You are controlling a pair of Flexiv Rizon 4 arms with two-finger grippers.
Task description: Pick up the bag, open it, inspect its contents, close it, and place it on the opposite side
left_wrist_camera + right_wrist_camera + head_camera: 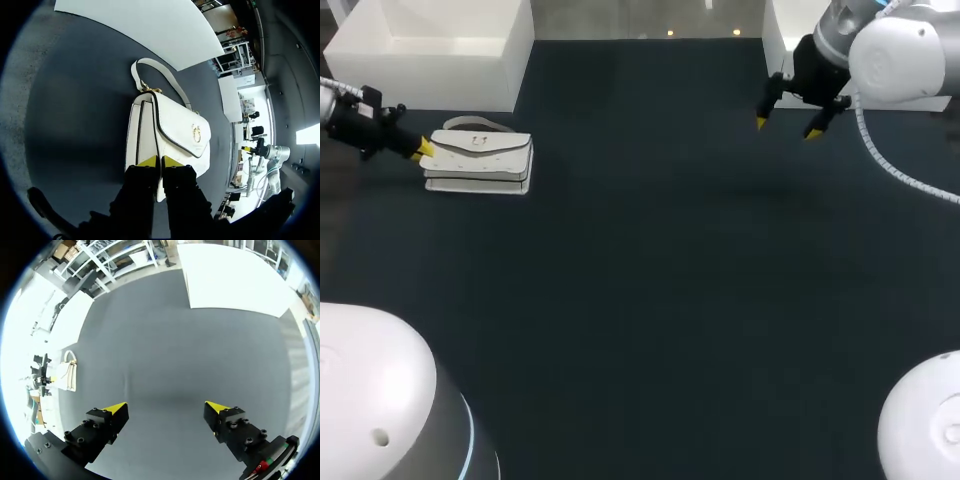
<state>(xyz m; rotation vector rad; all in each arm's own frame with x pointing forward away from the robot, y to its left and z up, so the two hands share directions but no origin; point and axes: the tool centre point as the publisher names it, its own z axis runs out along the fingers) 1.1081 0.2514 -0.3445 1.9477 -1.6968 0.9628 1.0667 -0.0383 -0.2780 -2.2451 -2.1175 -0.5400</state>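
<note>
Head view: a white leather-look handbag [480, 160] with a flap lies flat on the dark table [650, 300] in the upper left. The left gripper [422, 150] meets its left end. In the upper right, well apart, the right gripper [786, 125] hangs with its fingers spread and nothing between them.

Left wrist view: the left gripper [160, 161] has its fingers pinched on the near edge of the handbag [175, 125]. The curved strap [160, 70] lies at the far end.

Right wrist view: the right gripper [165, 410] gapes over bare table. The handbag [67, 375] is far ahead, off to one side.
</note>
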